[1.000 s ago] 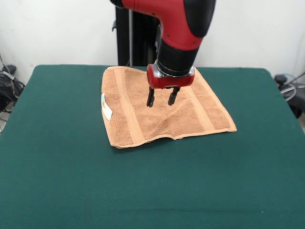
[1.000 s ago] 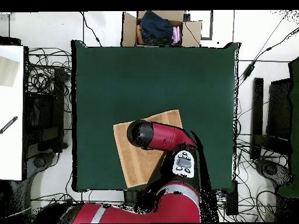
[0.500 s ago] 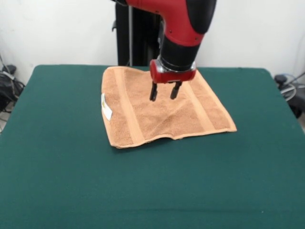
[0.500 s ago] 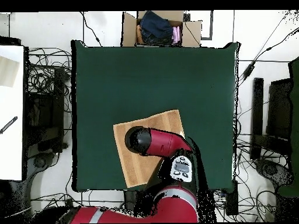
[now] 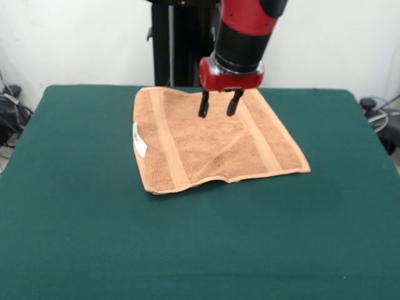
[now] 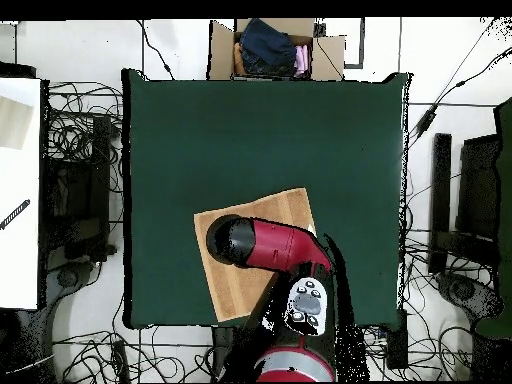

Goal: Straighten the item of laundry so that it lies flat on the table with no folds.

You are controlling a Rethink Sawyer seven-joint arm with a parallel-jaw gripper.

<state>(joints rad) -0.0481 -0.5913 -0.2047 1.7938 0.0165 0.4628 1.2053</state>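
The claw [image 5: 217, 110] hangs in the air with its two fingers spread apart and nothing between them. Right under it lies the towel [image 5: 212, 147], spread on the green table [image 5: 81, 225]. The towel edge farthest from the claw is wavy and lifts a little. A white tag [image 5: 139, 140] sticks out at one side. In front and to the sides of the towel is lots of bare table to move in. Since a second ago, the claw has gone up and back. The towel has stayed put.
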